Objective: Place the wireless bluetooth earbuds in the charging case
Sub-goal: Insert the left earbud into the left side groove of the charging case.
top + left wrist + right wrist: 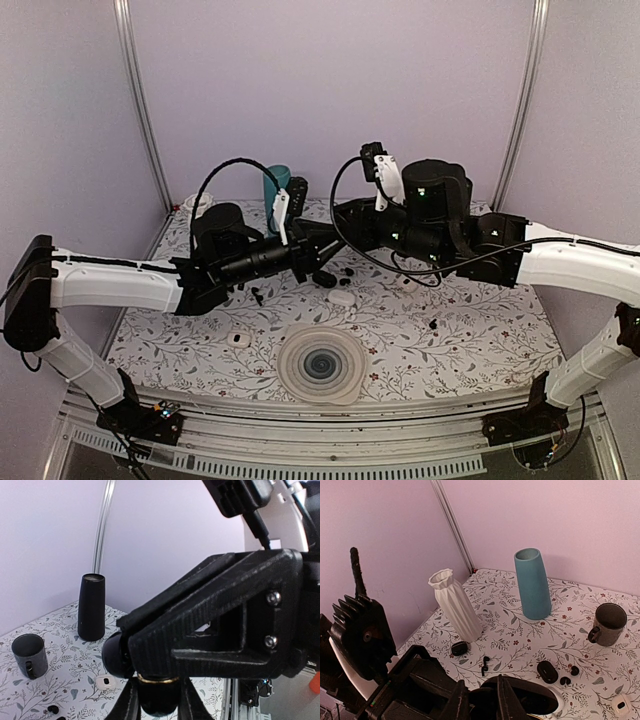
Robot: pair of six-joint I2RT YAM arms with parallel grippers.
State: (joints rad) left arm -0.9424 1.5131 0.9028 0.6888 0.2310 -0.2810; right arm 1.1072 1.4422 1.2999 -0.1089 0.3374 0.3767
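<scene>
Left gripper (159, 689) clamps tight on a black charging case (157, 702), held off the table, apparently to steady it for loading. Right gripper (480, 685) meets it, jaws nearly together (whether an earbud sits between them cannot be told). Black earbuds (484, 666) lie loose on the floral table (520, 640) below.

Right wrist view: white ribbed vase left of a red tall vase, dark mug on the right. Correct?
No. The tall vase is teal, not red, as the right wrist view shows. The white ribbed vase stands left of it, the dark mug on the right.
</scene>
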